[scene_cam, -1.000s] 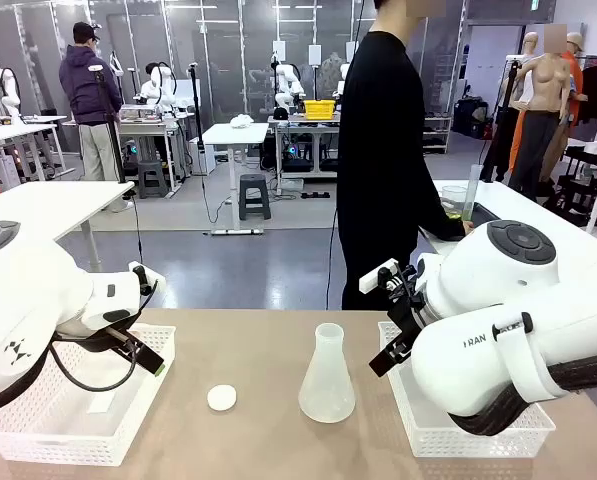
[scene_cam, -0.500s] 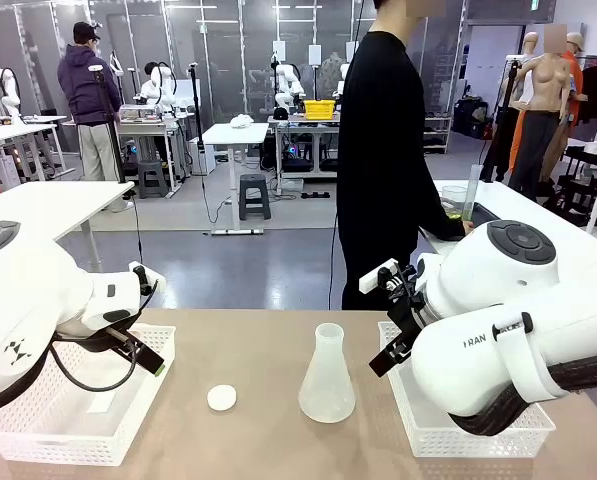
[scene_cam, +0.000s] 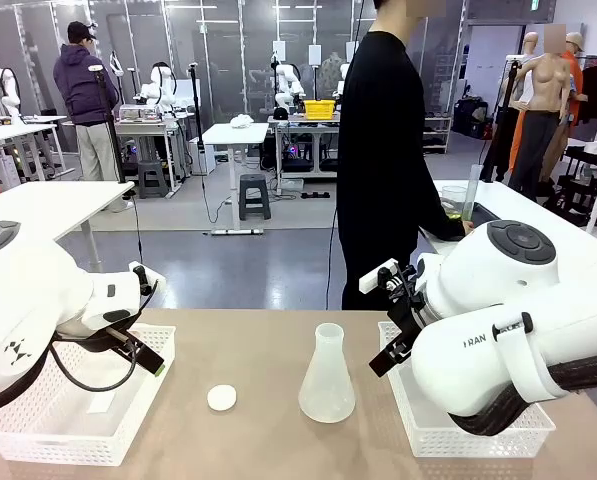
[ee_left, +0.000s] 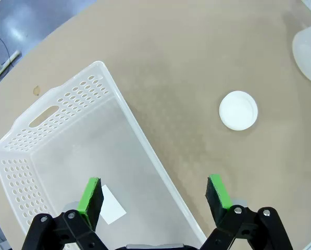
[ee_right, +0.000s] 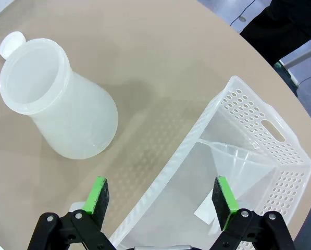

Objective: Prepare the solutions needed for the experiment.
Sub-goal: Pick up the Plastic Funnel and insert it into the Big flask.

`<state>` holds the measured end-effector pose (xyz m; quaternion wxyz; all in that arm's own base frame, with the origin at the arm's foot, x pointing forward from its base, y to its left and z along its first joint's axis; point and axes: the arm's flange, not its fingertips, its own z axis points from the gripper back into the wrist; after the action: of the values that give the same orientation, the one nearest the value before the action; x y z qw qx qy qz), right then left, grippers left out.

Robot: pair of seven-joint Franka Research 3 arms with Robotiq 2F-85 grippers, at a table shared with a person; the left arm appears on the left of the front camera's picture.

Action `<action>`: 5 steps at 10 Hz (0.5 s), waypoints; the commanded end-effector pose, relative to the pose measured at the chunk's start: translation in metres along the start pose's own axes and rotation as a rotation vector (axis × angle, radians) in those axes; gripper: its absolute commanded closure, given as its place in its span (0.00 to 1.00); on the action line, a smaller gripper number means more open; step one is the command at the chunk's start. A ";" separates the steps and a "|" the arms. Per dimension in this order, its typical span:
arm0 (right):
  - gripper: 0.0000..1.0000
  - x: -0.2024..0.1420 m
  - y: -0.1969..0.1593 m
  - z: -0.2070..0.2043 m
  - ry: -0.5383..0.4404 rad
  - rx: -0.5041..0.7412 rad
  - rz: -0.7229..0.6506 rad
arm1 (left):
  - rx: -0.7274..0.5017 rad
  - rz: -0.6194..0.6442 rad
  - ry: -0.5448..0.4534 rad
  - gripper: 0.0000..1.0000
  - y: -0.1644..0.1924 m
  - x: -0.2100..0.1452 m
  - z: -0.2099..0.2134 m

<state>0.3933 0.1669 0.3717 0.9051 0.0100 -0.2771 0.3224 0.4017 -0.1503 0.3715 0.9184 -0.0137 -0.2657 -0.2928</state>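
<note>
The left gripper (ee_left: 154, 194) hangs with its jaws wide apart and nothing between them. In its wrist view one green pad (ee_left: 90, 195) sits over the inside of the left basket (ee_left: 139, 136). The other pad is over the bare tan table (ee_left: 197, 52), so the fingers straddle the basket's long wall. A small white paper slip (ee_left: 111, 204) lies on the basket floor.

The right gripper (ee_right: 160, 199) is also spread wide and holds nothing. It straddles the wall of the right basket (ee_right: 280, 156) in the same way. A clear funnel (ee_right: 238, 162) lies inside that basket.

Between the two baskets a cloudy plastic flask (scene_cam: 327, 378) stands upright on the table with its mouth uncovered. From above its inside looks empty. A white round cap (scene_cam: 221, 398) lies flat on the table just to its left, apart from it and from both baskets.

A person in a black top (scene_cam: 383, 160) stands at the far side, turned toward a white side table (scene_cam: 538, 215) on the right, with one hand resting at its edge. On that side table, just beyond the hand, stand a beaker (scene_cam: 455, 196) and a tall narrow cylinder (scene_cam: 475, 185). The solution (scene_cam: 467, 212) shows there as a faint yellow-green tint low among this glassware, well away from both grippers. It is too small to tell which vessel holds it.
</note>
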 end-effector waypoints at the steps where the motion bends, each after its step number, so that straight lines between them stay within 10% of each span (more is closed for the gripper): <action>1: 0.00 0.000 0.000 0.000 0.000 0.000 -0.002 | 0.000 0.001 0.000 0.00 0.000 0.000 0.000; 5: 0.00 0.000 0.000 0.000 0.000 0.000 -0.002 | 0.000 0.001 0.000 0.00 0.000 0.000 0.000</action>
<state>0.3933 0.1669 0.3717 0.9051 0.0100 -0.2771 0.3224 0.4017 -0.1503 0.3715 0.9184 -0.0137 -0.2657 -0.2928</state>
